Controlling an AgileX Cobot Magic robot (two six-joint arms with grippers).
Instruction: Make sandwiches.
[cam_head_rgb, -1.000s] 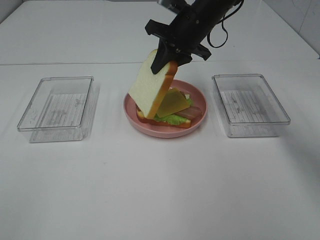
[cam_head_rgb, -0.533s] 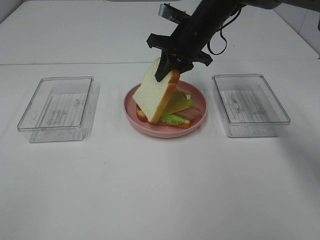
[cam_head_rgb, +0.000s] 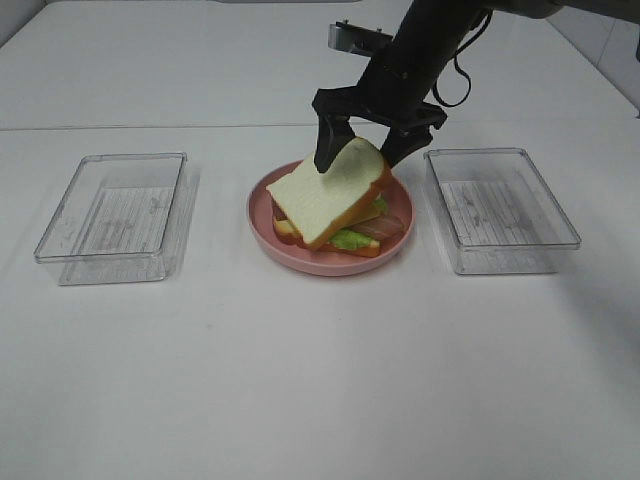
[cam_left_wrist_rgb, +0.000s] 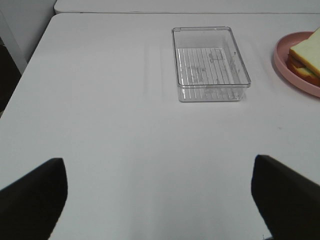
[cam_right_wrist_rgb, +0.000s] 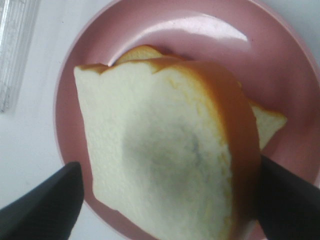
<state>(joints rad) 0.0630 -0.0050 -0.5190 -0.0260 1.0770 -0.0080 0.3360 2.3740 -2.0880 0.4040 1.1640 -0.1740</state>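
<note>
The top white bread slice with orange-brown crust (cam_head_rgb: 330, 190) has dropped from nearly upright a moment ago to lying tilted on the stack, and the right gripper's (cam_head_rgb: 365, 152) black fingers (cam_head_rgb: 326, 140) have gone from pinching it to standing spread either side of its raised far edge. The sandwich (cam_head_rgb: 340, 215) sits on the round pink plate (cam_head_rgb: 300, 255), between two clear plastic trays (cam_head_rgb: 120, 215) on the white table (cam_head_rgb: 320, 380). The top slice slopes up toward the gripper, its long axis running from near-left to far-right. It hides most of the filling; only a fringe of green lettuce (cam_head_rgb: 350, 240) and brown bacon strip (cam_head_rgb: 385, 228) peeks out at the near-right, and the cheese I cannot make out. The right wrist view shows the slice's face (cam_right_wrist_rgb: 165, 160) close up but none of the filling. The left wrist view catches a clear tray and, cut off, the plate's edge with a corner of the sandwich, with the left gripper (cam_left_wrist_rgb: 160, 195) held wide apart over bare table, well away.
</note>
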